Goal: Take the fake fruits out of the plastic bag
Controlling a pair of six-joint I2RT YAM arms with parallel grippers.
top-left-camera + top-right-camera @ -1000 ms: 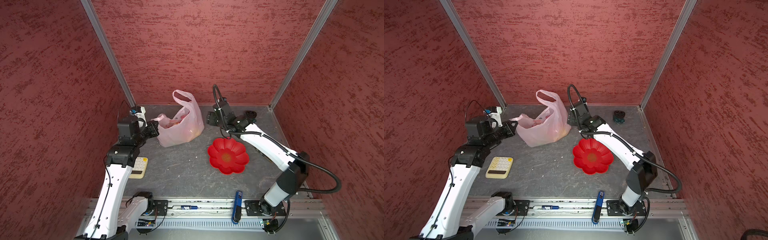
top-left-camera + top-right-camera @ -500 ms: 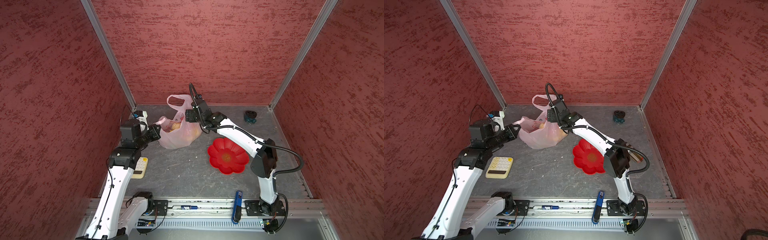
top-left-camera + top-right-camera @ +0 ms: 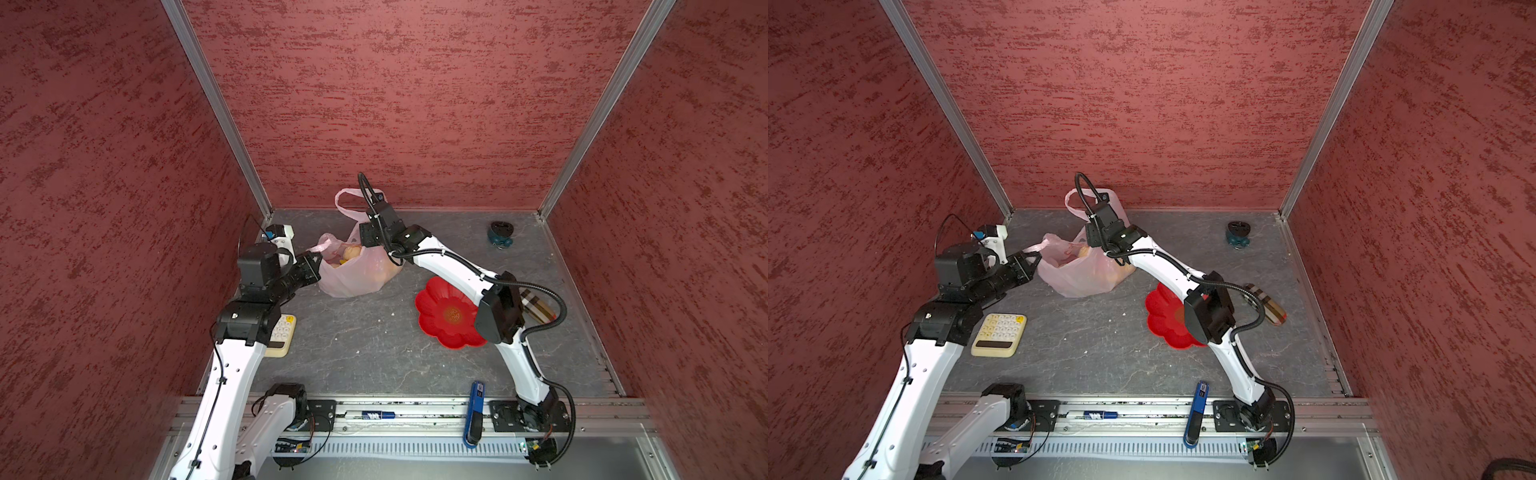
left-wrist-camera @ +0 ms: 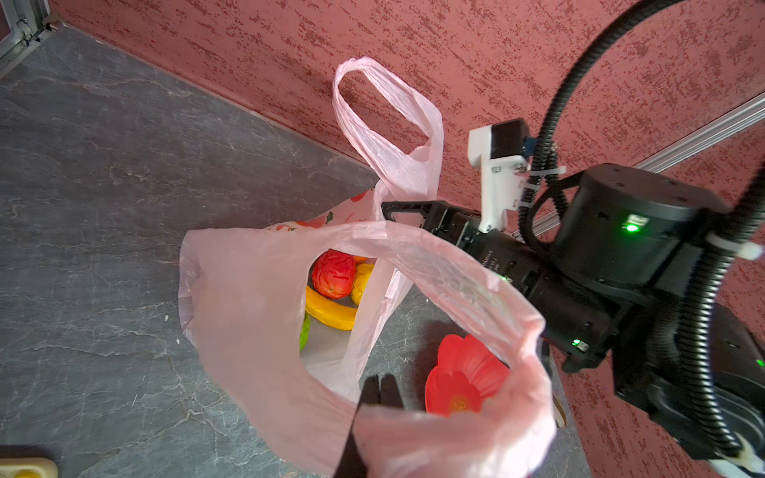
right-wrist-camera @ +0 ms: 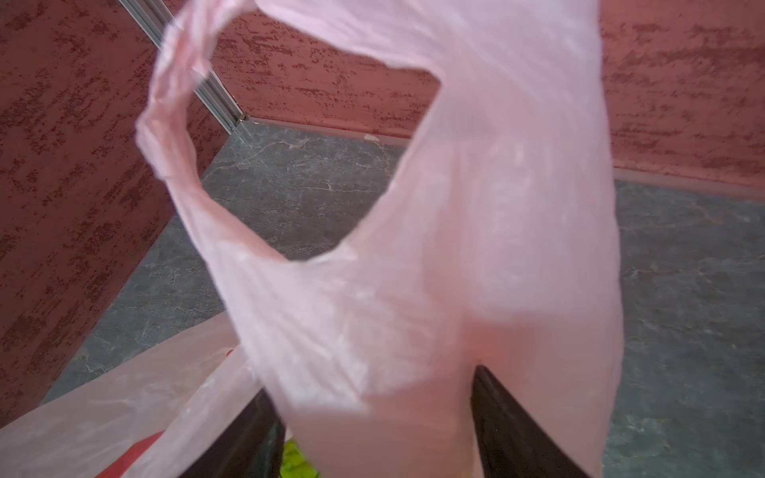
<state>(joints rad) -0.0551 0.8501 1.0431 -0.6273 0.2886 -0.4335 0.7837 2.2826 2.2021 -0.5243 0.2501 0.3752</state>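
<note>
Grey veined desk (image 3: 353, 361), flecked with pale crumbs. Bears 5 things: pale-pink plastic bag (image 3: 357, 278) near the back, left of centre; red flower-shaped dish (image 3: 440, 320) right of centre; cream calculator (image 3: 999, 334) by the left edge; dark teal object (image 3: 500, 237) at the back right; striped brown cylinder (image 3: 538, 307) just beside the dish.

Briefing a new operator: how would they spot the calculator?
On the grey stone-patterned table, look beside the left arm, in front of the translucent pale-pink plastic bag. The flat cream-yellow calculator there alone has rows of keys and a dark display strip.
</note>
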